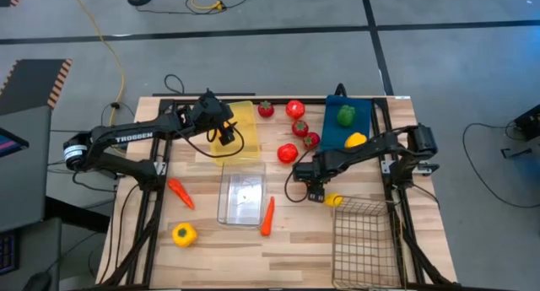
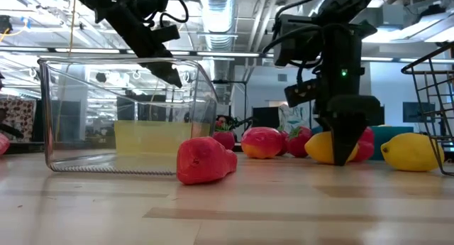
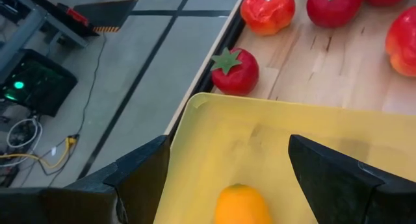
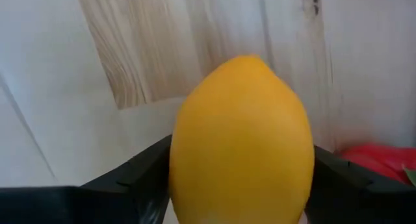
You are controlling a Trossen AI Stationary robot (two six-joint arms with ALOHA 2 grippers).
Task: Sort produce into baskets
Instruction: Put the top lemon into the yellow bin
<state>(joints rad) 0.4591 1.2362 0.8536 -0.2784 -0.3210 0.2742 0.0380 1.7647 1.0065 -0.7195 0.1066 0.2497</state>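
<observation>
wood table [image 1: 278, 257]: four bins, tomatoes [image 1: 287, 153], carrots [image 1: 267, 217], yellow pepper [image 1: 184, 234].

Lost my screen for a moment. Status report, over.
Left jaws open above yellow bin, orange below. Right jaws closing on lemon at the table. Second lemon lies beside wire basket.

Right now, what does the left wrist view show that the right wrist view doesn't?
Only the left wrist view shows the yellow bin with an orange fruit inside it, between the open fingers of the left gripper, plus three red tomatoes on the table beyond the bin and the floor past the table's edge.

Only the right wrist view shows a lemon filling the gap between the fingers of the right gripper, which flank it on both sides.

Both show the wooden table and some red produce.
</observation>
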